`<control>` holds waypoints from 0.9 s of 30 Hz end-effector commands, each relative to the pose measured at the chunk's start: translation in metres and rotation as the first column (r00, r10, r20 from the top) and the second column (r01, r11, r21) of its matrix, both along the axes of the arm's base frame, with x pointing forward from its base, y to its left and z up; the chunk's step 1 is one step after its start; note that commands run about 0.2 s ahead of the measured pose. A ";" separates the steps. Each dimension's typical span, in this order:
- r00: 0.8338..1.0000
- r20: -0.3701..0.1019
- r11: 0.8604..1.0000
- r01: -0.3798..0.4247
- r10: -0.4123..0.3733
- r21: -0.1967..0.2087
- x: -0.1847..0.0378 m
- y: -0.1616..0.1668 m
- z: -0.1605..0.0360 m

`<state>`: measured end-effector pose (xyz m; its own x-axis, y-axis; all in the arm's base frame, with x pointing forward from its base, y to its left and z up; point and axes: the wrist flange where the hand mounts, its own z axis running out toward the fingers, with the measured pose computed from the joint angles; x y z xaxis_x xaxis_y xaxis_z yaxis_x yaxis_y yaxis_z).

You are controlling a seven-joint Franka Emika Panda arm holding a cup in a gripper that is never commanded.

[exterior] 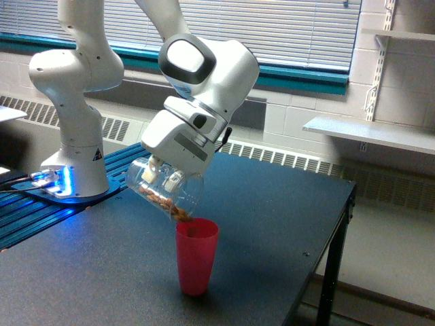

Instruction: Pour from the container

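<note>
Exterior view
Arm: a white Panda arm reaches down from its base at the exterior view's left, its wrist bent over the middle of the bench.
Fingers: the fingers sit under the white hand block, closed against the sides of the container; one pale finger shows through the clear wall, and the grip looks firm.
Container: a small clear jar held in the fingers, tipped steeply so that its mouth points down and toward the exterior view's right, its closed end raised toward the exterior view's left.
Contents: brown granular bits lie along the lower wall of the container, just below the fingers, bunched toward the mouth.
Pink cup: a pink cup stands upright on the bench below the fingers and toward the exterior view's right; the container's mouth hangs just over the cup's rim, at the rim's side toward the exterior view's left.
Contact: whether mouth and rim touch cannot be told.
Bench: dark and flat, beneath the fingers.
</note>
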<state>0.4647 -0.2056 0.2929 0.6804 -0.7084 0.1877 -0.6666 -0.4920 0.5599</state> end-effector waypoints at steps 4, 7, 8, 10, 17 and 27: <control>0.997 -0.053 0.998 -0.061 0.061 0.009 -0.001 -0.003 0.006; 0.996 -0.058 0.998 -0.068 0.069 0.015 -0.002 -0.003 0.006; 0.995 -0.062 0.997 -0.072 0.073 0.015 -0.003 -0.003 0.007; 0.994 -0.067 0.997 -0.080 0.081 0.017 -0.003 -0.004 0.008; 0.992 -0.076 0.995 -0.095 0.097 0.030 -0.004 -0.004 0.011; 0.995 -0.051 0.995 -0.086 0.089 0.051 -0.004 -0.003 0.008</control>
